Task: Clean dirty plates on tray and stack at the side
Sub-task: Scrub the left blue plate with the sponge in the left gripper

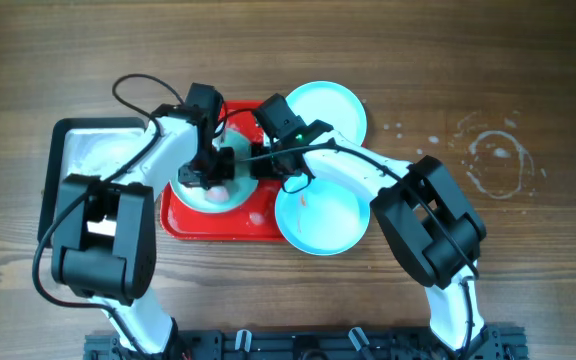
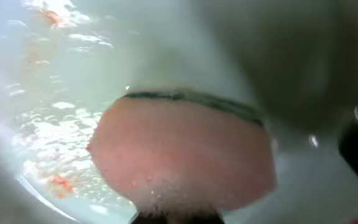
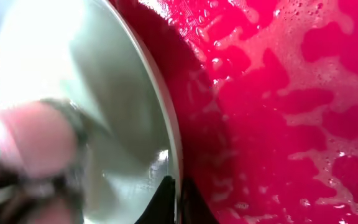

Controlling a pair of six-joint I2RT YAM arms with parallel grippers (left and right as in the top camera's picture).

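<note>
On the left part of the foam-smeared red tray (image 1: pixel 218 228) lies a pale turquoise plate (image 1: pixel 208 200). My left gripper (image 1: pixel 211 175) is shut on a pink sponge (image 2: pixel 179 155) with a green scouring face, pressed against the soapy plate surface (image 2: pixel 73 93), where red residue shows. My right gripper (image 1: pixel 258 165) is shut on that plate's right rim; the rim (image 3: pixel 166 124) runs between its black fingertips (image 3: pixel 166 199), with the tray (image 3: pixel 278 93) beyond. Two more plates lie to the right: one (image 1: pixel 333 105) at the tray's back right corner, one (image 1: pixel 323 225) overlapping its front right corner.
A silvery black-rimmed tray (image 1: pixel 93 150) sits at the left, under the left arm. Water drops and a wet ring (image 1: pixel 498 160) mark the wooden table at the right. The near right plate carries a small reddish speck.
</note>
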